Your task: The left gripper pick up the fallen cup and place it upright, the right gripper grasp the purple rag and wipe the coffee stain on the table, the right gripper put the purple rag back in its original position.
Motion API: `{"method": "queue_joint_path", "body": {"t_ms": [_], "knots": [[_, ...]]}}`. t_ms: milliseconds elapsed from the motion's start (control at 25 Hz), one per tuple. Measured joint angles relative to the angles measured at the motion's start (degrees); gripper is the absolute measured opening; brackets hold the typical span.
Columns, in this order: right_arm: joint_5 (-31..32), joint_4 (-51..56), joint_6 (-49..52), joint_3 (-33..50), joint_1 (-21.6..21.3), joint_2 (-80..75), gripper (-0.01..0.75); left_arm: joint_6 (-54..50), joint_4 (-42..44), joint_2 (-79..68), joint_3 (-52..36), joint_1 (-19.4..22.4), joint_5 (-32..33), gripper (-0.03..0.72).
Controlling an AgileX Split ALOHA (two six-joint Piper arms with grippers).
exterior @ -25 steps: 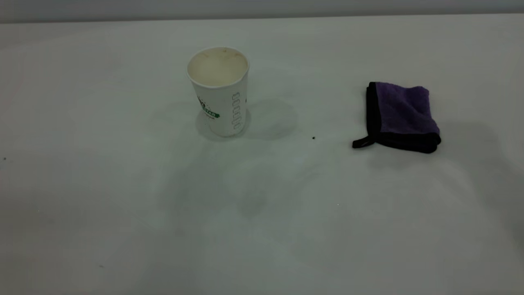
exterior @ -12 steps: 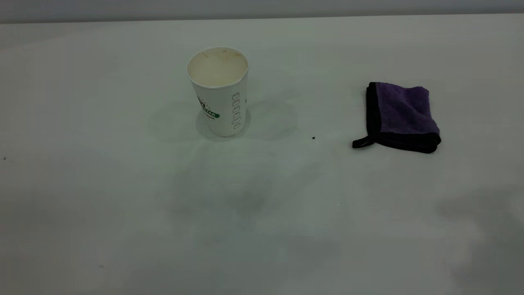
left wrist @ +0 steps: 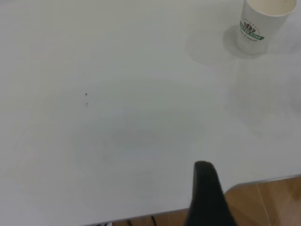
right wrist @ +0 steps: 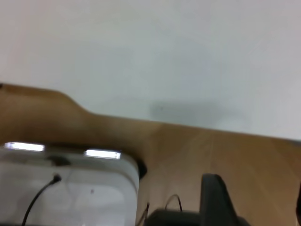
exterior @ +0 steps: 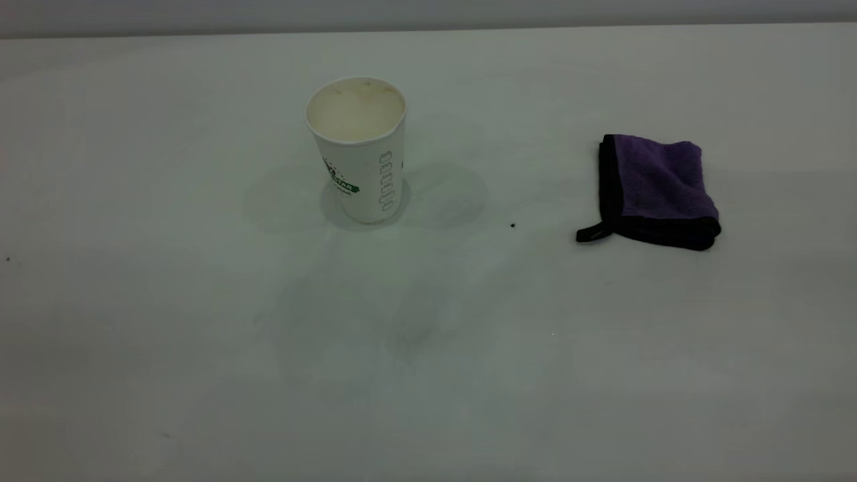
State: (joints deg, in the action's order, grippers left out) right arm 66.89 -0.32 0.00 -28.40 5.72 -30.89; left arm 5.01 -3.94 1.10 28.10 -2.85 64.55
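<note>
The white textured paper cup with green logo (exterior: pixel 359 150) stands upright on the plain white matt worktop (exterior: pixel 201 335), mouth up, so the righting step appears complete; the small folded purple rag with black edging (exterior: pixel 653 192) lies flat well to its right, untouched by either tool; no glossy coffee drop is visible, only a tiny dark speck (exterior: pixel 513 225) between cup and rag; wiping seems done. Left tool (left wrist: pixel 207 197) and right tool (right wrist: pixel 214 197) sit near the worktop's edge, over brown flooring; the left is open, the right part open.

The cup (exterior: pixel 358 148) carries a green band, lettering partly legible as "STAR" at 6 o'clock below its bean logo; remaining print illegible.
</note>
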Motion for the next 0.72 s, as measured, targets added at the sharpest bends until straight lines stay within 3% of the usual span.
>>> {"method": "queue_joint_path", "body": {"t_ms": [720], "knots": [[-2.2, -0.8, 1.3, 1.5, -0.7, 21.8, 0.439, 0.0, 0.0, 0.0, 0.0, 0.0, 0.0, 0.548]]}}
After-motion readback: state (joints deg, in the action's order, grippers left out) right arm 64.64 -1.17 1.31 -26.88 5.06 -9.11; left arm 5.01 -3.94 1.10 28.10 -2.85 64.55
